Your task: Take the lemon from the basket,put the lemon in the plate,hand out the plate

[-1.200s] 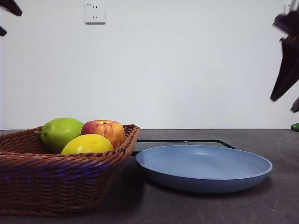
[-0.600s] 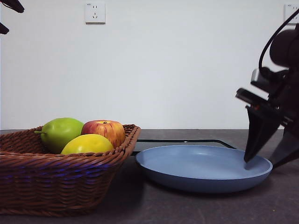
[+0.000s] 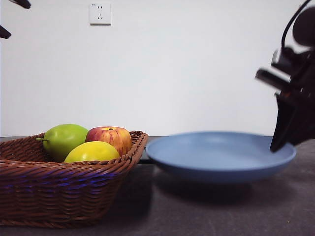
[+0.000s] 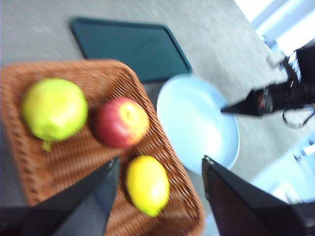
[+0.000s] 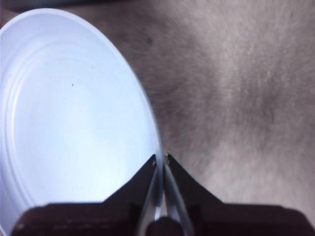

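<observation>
Lemon [image 3: 92,151] inside basket [image 3: 59,189].

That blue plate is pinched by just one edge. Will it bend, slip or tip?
The plate probably stays stiff: lifted off the table, it keeps its round shape. It may tilt, since the right tool clamps only one spot on the rim. Its smooth matte surface could let it slip. It is empty; the lemon lies in the basket.

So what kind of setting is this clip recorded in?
Probably an indoor lab-style tabletop setup: a dark grey table against a bare white wall with a power socket, holding staged props, a wicker basket of fruit and a blue plate clamped by the right gripper.
</observation>
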